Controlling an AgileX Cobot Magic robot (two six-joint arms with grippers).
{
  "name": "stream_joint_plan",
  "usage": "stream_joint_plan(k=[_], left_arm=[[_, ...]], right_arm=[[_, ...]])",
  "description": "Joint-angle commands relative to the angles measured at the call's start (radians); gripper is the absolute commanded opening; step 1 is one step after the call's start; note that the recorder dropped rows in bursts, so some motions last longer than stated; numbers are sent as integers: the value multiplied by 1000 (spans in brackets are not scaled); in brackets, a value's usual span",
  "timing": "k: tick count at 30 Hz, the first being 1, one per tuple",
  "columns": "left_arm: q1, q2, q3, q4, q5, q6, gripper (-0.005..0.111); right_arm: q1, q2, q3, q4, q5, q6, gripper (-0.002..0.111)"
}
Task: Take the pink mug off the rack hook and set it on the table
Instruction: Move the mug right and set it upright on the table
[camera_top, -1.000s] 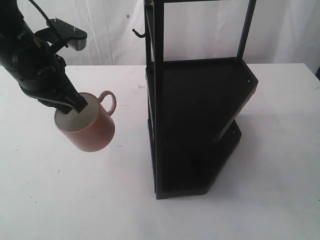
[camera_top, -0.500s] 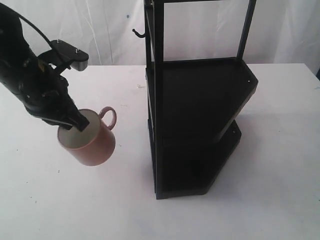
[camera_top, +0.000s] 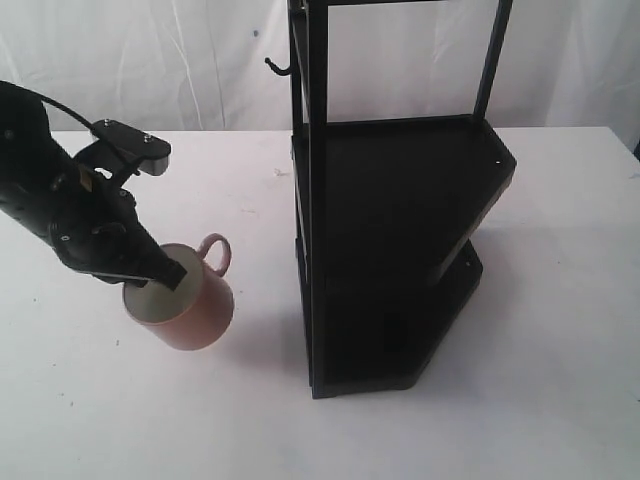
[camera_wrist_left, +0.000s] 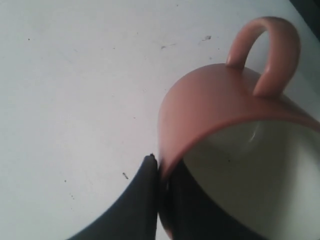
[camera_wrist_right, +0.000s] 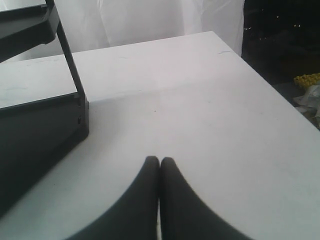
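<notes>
Exterior view. Left gripper (camera_top: 170, 272) is clamped on the rim of the pink mug (camera_top: 192, 305): one finger inside the cup, one outside against the wall. The left wrist view confirms it, with the outer finger (camera_wrist_left: 142, 192) pressed to the pink wall and the other dark finger against the cream inside.

Mug is off the hook (camera_top: 272, 65) and well apart from it; the hook lies toward 1 o'clock from the mug, high on the rack's far-left post. Mug is at 9 o'clock of the rack (camera_top: 400, 220), near it but not touching.

Mug is tilted, mouth turned toward 10 o'clock, handle pointing to 1 o'clock. It is low over the table (camera_top: 110, 420), with a faint, soft shadow off to its right. Cannot tell whether the base touches the white top.

Right wrist view. Right gripper (camera_wrist_right: 159, 162) has its fingers together, tips touching, nothing between them. It hangs over bare table beside a lower corner of the rack.
</notes>
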Motion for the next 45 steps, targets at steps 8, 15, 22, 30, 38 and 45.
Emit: stream_joint_plan(k=[8, 15, 22, 30, 38, 45], left_arm=[[-6, 95, -123, 152, 219, -161, 0], [-6, 124, -130, 129, 192, -123, 0], [-6, 132, -130, 90, 158, -123, 0], [-6, 146, -130, 90, 176, -94, 0], [-6, 146, -130, 90, 176, -94, 0], [-6, 146, -130, 91, 176, -92, 4]], right_arm=[[-6, -2, 0, -6, -4, -1, 0], [-6, -2, 0, -6, -4, -1, 0], [-6, -2, 0, -6, -4, -1, 0], [-6, -2, 0, -6, -4, -1, 0], [-6, -2, 0, -6, -4, -1, 0], [-6, -2, 0, -6, -4, -1, 0]])
